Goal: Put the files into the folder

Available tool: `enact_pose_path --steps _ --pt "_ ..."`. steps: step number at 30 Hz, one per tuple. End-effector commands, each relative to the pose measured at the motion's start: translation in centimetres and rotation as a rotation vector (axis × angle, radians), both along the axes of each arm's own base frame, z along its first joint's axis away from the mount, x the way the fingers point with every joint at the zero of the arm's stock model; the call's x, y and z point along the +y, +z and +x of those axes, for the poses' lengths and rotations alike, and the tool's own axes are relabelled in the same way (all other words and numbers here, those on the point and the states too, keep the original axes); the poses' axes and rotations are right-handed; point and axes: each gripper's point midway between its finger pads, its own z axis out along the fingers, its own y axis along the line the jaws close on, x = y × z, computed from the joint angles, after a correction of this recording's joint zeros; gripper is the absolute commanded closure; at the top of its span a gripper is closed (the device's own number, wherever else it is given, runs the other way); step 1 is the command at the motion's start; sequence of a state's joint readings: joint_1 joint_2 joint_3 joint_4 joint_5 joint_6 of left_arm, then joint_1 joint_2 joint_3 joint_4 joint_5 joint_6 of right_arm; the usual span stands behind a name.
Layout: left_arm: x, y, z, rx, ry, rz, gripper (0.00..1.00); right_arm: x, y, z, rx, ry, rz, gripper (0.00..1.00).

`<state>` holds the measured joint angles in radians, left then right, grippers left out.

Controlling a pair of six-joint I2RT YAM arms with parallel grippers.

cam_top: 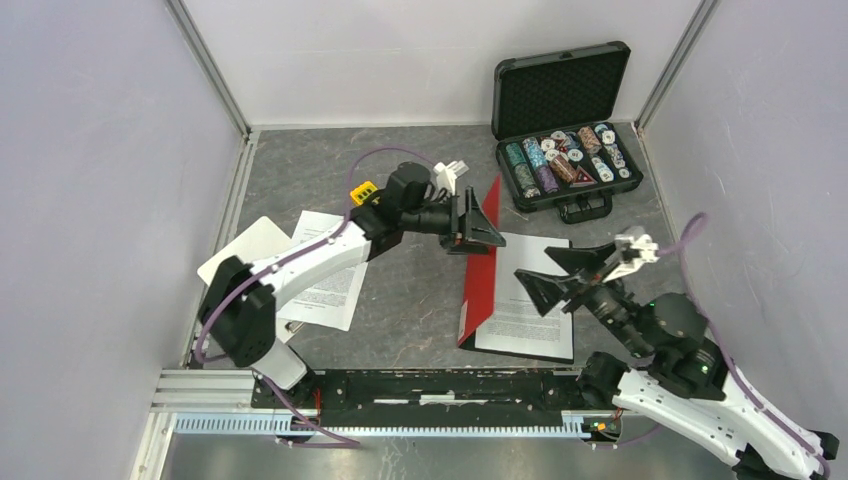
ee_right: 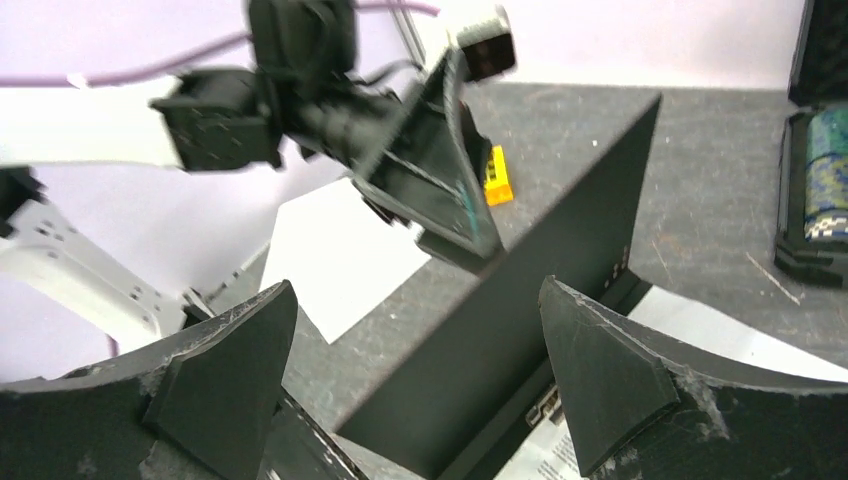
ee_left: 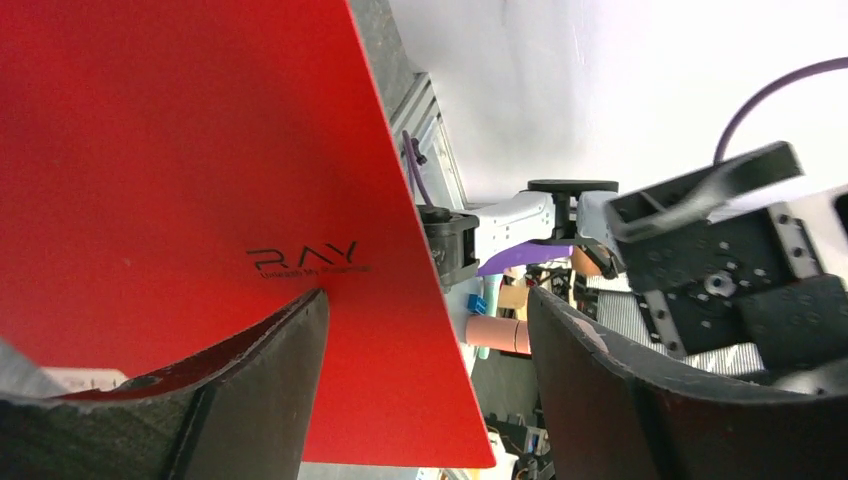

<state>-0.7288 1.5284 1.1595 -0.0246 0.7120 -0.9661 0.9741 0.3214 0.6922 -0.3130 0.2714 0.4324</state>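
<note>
The left hand (cam_top: 480, 228), fingers apart, pushes the folder's cover from outside, probably to close it over the file inside; the right hand (cam_top: 533, 262) is also spread.

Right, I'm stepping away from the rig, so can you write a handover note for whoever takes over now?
Left gripper: open, at the red cover of the flat red-and-black folder; the cover stands nearly upright.
Right gripper: open, empty, above the folder's black inside.
Done: one white printed paper sheet lies on that inside half.
To do: a second printed sheet lies on the table beneath the left arm, by a white clipboard; it must go in, then close the cover.
</note>
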Motion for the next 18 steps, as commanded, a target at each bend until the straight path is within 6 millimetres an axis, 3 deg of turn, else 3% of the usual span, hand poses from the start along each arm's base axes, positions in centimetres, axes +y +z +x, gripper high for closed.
enact_pose_path --steps 1,5,10,15,18 --pt "-2.7 1.9 1.5 -0.040 0.020 -0.061 0.22 -2.1 3.9 -1.0 -0.059 -0.024 0.107 0.02" --pt "-2.2 0.6 2.6 -0.068 0.064 0.008 0.21 -2.0 3.1 -0.7 -0.032 -0.035 0.073 0.03" --pt "-0.5 -1.5 4.2 -0.086 0.128 0.130 0.21 -0.3 1.0 -0.3 0.015 0.002 0.016 0.04" --pt "-0.1 -4.8 4.6 -0.049 0.129 0.225 0.23 0.9 0.0 -0.3 0.039 0.041 -0.014 0.11" --pt "1.4 -6.9 5.2 -0.066 0.165 0.349 0.23 2.0 -1.2 -0.1 0.072 0.062 -0.049 0.16"
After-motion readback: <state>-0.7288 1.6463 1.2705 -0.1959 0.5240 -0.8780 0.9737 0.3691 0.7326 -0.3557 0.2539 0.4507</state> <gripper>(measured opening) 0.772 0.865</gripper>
